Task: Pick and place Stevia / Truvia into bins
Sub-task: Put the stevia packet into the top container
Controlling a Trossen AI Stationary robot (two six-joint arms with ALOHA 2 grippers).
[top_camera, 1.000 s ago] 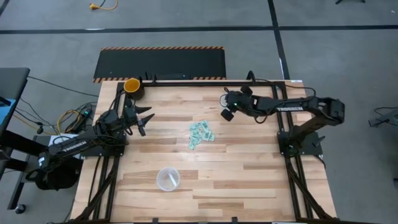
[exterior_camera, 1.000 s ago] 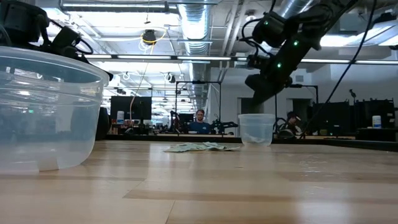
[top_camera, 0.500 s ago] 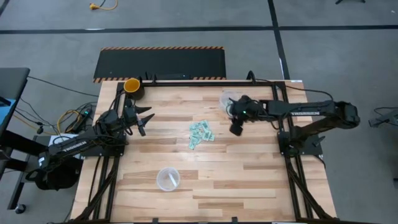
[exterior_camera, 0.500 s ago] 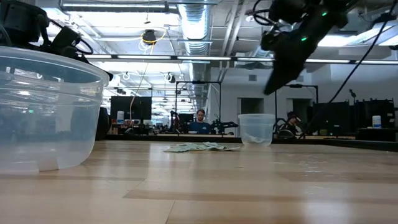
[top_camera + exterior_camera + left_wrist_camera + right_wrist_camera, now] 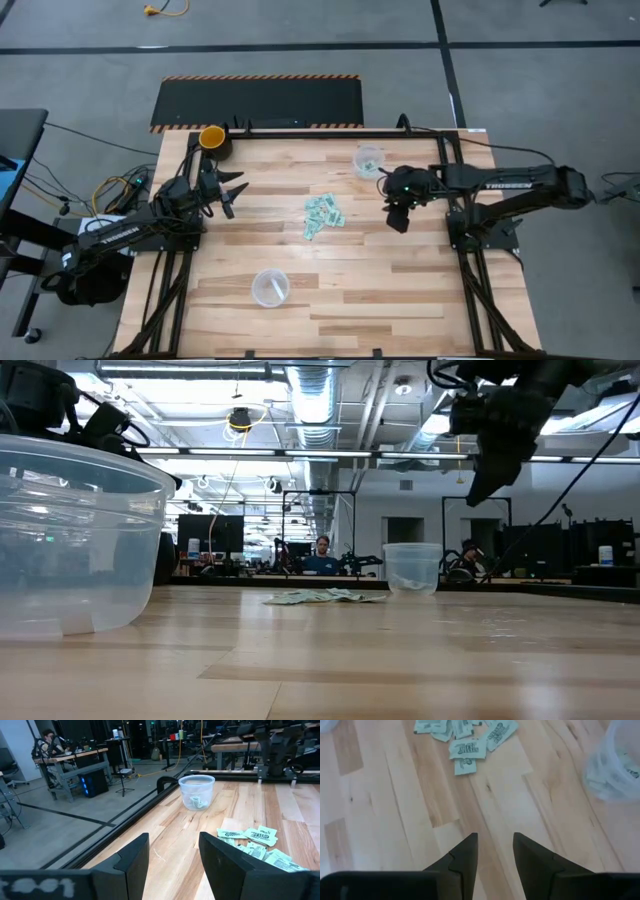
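The mint-green and white packets lie flat in a loose pile (image 5: pixel 323 215) at mid-table, also seen in the right wrist view (image 5: pixel 465 740) and the left wrist view (image 5: pixel 255 845). One clear cup (image 5: pixel 369 160) stands near the far edge with a few packets inside (image 5: pixel 196 800). The other clear cup (image 5: pixel 270 287) stands toward the near edge. My right gripper (image 5: pixel 398 220) hangs open above bare wood, right of the pile and nearer than the far cup; its fingers point down (image 5: pixel 495 850). My left gripper (image 5: pixel 233 192) waits open, left of the pile (image 5: pixel 172 860).
A yellow-orange cup (image 5: pixel 213 138) stands at the table's far left corner, behind my left arm. Bare wood runs along the near edge and right of the near cup. In the low view the near cup (image 5: pixel 70 540) fills the left side. People sit in the room beyond the table.
My right gripper has swung away from above the far clear cup, toward the table's near and right edges. The cup, covered by the arm before, now shows in full. The left arm, the pile and both cups have stayed put.
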